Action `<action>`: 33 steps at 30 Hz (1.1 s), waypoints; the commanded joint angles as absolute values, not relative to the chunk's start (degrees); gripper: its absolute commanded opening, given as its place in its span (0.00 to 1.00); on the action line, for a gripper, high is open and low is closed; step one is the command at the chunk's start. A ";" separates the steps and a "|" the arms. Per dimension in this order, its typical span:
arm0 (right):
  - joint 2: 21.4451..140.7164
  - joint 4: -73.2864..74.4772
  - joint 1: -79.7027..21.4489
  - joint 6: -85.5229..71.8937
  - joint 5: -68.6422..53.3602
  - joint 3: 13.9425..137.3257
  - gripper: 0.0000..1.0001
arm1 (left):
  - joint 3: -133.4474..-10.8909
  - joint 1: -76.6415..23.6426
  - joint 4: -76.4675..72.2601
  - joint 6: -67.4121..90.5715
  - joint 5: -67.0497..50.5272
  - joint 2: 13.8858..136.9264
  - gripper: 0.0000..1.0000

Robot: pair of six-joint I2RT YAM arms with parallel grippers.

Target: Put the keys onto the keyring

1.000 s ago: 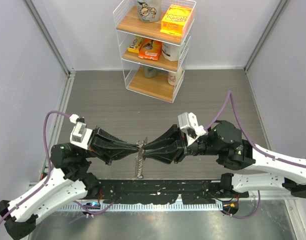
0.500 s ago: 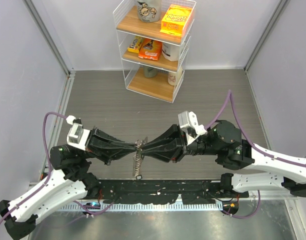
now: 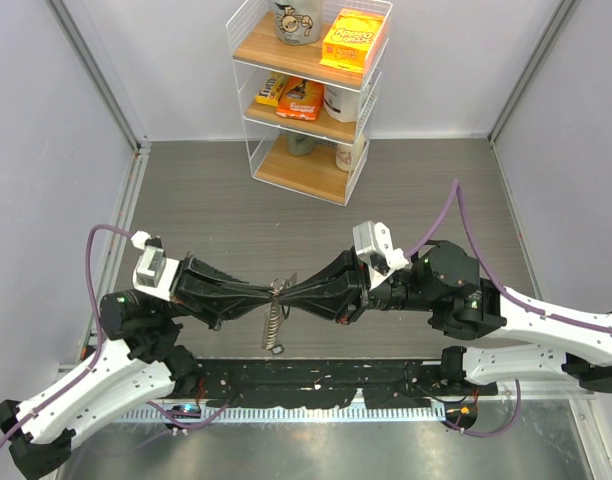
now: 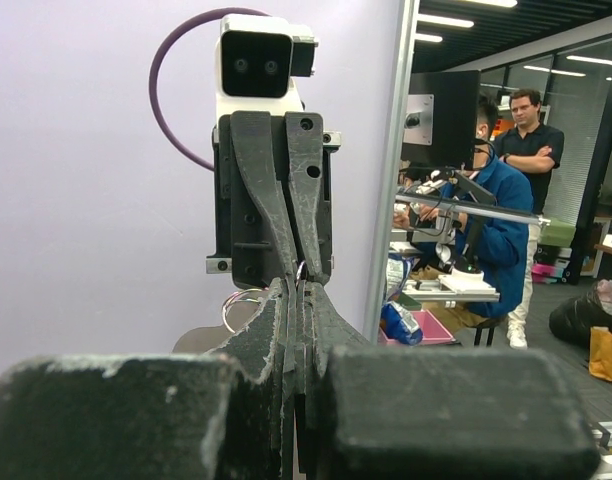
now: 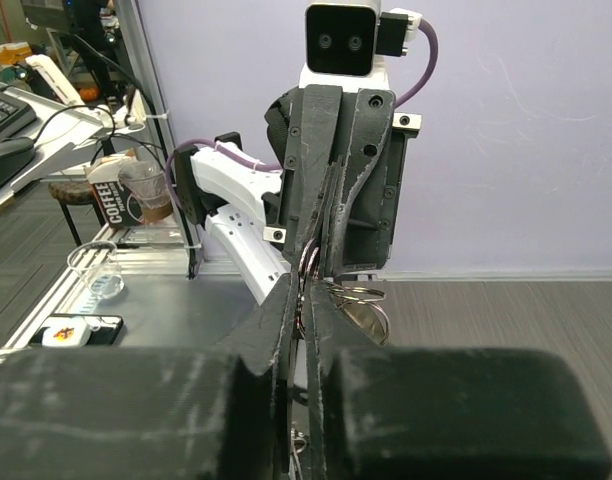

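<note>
My two grippers meet tip to tip above the near middle of the table. The left gripper (image 3: 271, 290) (image 4: 298, 288) is shut, and the keyring (image 3: 273, 322) hangs from the meeting point as a short grey chain. The right gripper (image 3: 287, 291) (image 5: 308, 288) faces it, its jaws closed to a narrow slit with a thin wire ring of the keyring between them. More wire loops (image 5: 362, 294) stick out beside the right tips, and one loop (image 4: 237, 303) shows left of the left tips. I cannot pick out the keys; the fingers hide that spot.
A white wire shelf (image 3: 248, 120) with snack boxes and mugs stands at the back centre. Grey walls close in the left and right sides. A black perforated rail (image 3: 316, 375) runs along the near edge between the arm bases.
The right jaws have narrowed onto the ring. Both grippers, still tip to tip, have shifted a little left, and the hanging chain has moved left with them.
</note>
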State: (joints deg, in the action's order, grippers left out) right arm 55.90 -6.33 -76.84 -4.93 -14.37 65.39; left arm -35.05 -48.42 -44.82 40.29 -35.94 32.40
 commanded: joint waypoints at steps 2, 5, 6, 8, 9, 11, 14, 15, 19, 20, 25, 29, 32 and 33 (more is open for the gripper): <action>56.07 -9.14 -77.78 -4.22 -12.13 68.20 0.05 | -34.98 -48.69 -48.52 40.34 -33.75 31.55 0.00; 56.34 -8.35 -78.13 -2.91 -11.43 68.64 0.05 | -34.89 -48.60 -48.69 40.61 -33.84 31.20 0.00; 56.34 -8.09 -78.22 -2.64 -11.43 68.82 0.05 | -34.89 -48.69 -48.60 40.69 -33.84 31.29 0.00; 56.77 -7.04 -78.40 -1.67 -11.95 69.43 0.05 | -34.89 -48.69 -48.52 41.13 -33.93 31.03 0.00; 56.78 -6.25 -78.49 -0.89 -12.48 70.04 0.05 | -34.89 -48.60 -47.91 41.31 -33.93 31.11 0.00; 56.69 -5.37 -78.57 -0.36 -13.27 70.66 0.05 | -35.33 -48.60 -45.54 41.40 -34.01 30.85 0.00; 56.69 -3.96 -78.66 1.84 -13.71 71.19 0.05 | -35.77 -48.60 -42.37 41.40 -34.45 30.32 0.00; 56.69 -3.17 -78.66 2.28 -14.06 71.71 0.05 | -36.03 -48.69 -40.88 41.40 -34.45 30.06 0.00; 56.69 -1.06 -78.66 3.51 -15.03 72.51 0.05 | -36.30 -48.60 -36.83 40.78 -34.10 28.74 0.05; 56.60 -0.36 -78.66 3.86 -15.12 72.77 0.05 | -36.30 -48.60 -36.39 40.78 -34.01 28.48 0.07; 56.25 3.95 -78.66 5.01 -15.91 74.27 0.05 | -37.26 -48.69 -32.00 39.82 -34.45 26.90 0.23; 56.34 8.96 -78.66 5.36 -16.79 76.55 0.05 | -39.46 -48.60 -27.35 39.03 -36.64 26.54 0.34; 57.21 13.51 -78.66 4.92 -17.75 79.00 0.05 | -41.30 -48.60 -21.82 37.62 -38.66 26.37 0.40; 57.56 15.80 -78.66 4.75 -17.93 79.80 0.05 | -42.18 -48.60 -19.80 36.83 -39.02 26.28 0.41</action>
